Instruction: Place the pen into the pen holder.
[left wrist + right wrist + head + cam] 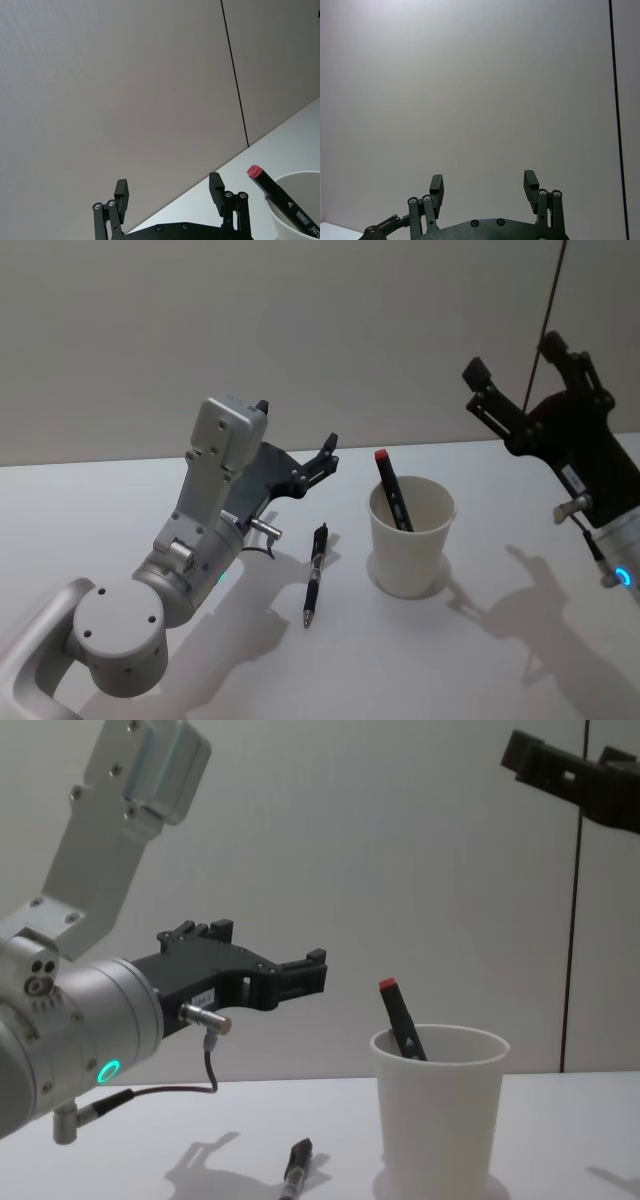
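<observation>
One pen (316, 573) is lying on the surface (500, 665) just left of the pen holder (410, 537). I am hovering the open left gripper (297, 430) farther left; next, probably descending to grasp. Meanwhile the right gripper (512, 357) is open and moving slowly, holder's right.

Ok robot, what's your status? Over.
Left gripper open, above table. Right gripper open, raised. Pen lying beside pen holder. Marker stands inside it; nothing blocking.

Four cameras around one white worktop (480, 685)
Head looks down from above; chest looks level across from low and close; both share the pen holder (405, 558). Wrist cameras face past their fingers (121, 192) to the wall (100, 75).
</observation>
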Robot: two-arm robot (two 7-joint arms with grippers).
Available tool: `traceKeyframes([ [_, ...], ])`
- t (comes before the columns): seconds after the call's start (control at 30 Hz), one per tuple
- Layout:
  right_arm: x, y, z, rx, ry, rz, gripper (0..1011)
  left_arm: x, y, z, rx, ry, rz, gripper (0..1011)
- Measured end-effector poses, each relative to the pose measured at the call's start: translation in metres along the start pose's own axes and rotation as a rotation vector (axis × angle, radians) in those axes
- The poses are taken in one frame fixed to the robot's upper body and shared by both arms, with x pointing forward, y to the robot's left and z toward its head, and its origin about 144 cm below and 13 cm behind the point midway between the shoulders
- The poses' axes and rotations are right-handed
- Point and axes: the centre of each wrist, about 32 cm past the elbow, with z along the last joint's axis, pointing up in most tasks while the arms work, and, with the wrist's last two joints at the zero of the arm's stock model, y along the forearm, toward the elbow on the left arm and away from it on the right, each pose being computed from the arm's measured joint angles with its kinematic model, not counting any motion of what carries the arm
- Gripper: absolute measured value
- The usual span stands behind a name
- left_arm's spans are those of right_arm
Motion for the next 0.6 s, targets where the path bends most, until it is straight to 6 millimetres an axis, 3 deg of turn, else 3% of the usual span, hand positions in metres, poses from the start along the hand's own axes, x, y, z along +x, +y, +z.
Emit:
traceKeyframes([
  [0.6,0.001,-0.0043,0.0073,-0.003,0.003,0.0,1002,0.0,0.0,0.0,0.0,0.0,0.0,1001],
])
